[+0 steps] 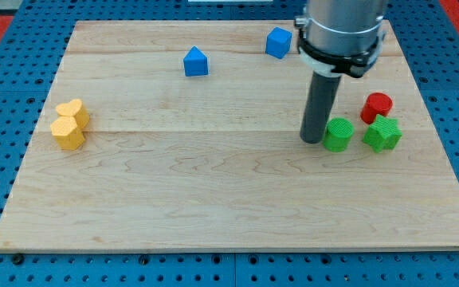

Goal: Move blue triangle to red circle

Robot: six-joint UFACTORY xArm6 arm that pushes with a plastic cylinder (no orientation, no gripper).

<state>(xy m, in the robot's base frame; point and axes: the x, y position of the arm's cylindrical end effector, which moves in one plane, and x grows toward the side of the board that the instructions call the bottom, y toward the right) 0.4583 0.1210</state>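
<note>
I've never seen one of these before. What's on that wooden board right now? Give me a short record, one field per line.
surface: wooden board
my tip: just left of the green cylinder
blue triangle: near the view's top, untouched
red circle: at the view's right
beside it: green star-shaped block
blue cube: at the top edge
view's left: yellow heart touching yellow hexagon
</note>
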